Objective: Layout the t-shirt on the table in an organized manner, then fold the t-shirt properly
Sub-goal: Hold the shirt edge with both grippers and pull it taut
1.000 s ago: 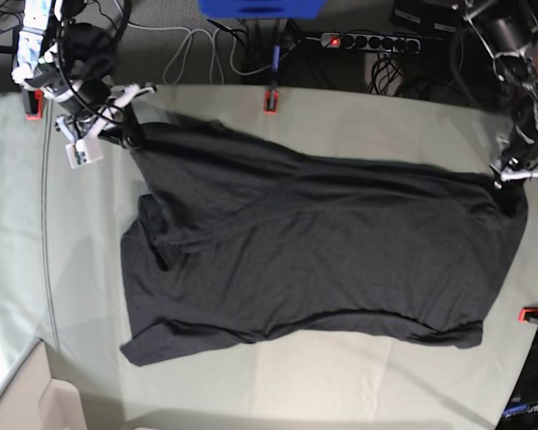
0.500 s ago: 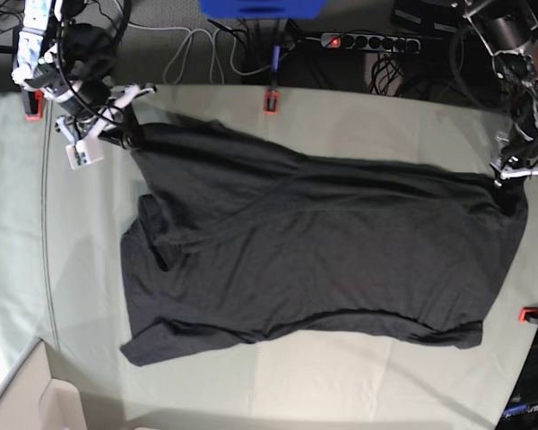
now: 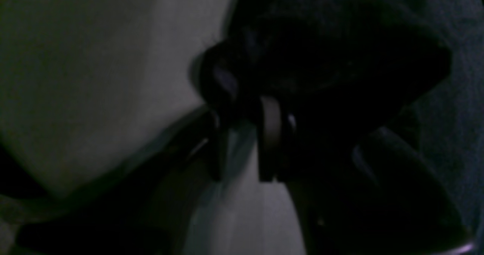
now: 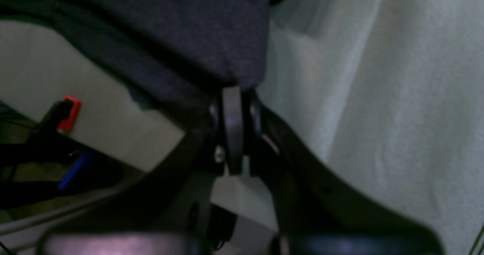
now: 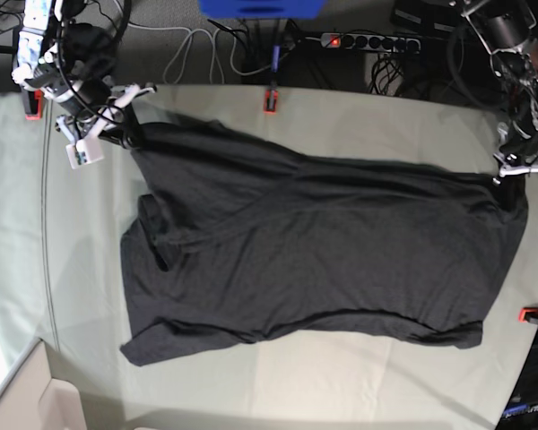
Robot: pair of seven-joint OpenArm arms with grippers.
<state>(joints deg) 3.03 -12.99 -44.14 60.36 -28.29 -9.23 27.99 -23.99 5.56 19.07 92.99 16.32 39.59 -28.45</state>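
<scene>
The black cotton t-shirt [image 5: 323, 251] lies spread on the pale grey-green cloth table [image 5: 368, 385]. The right fingers [image 4: 232, 96] pinch its corner; the left fingers [image 3: 245, 134] stand slightly apart beside its fabric, a grip I cannot tell.

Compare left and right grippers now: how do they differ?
Left gripper shows a gap between its jaws at the dark t-shirt corner; whether it grips is unclear. Right gripper is shut on the t-shirt edge. Both sit at opposite far corners, over the table.
</scene>
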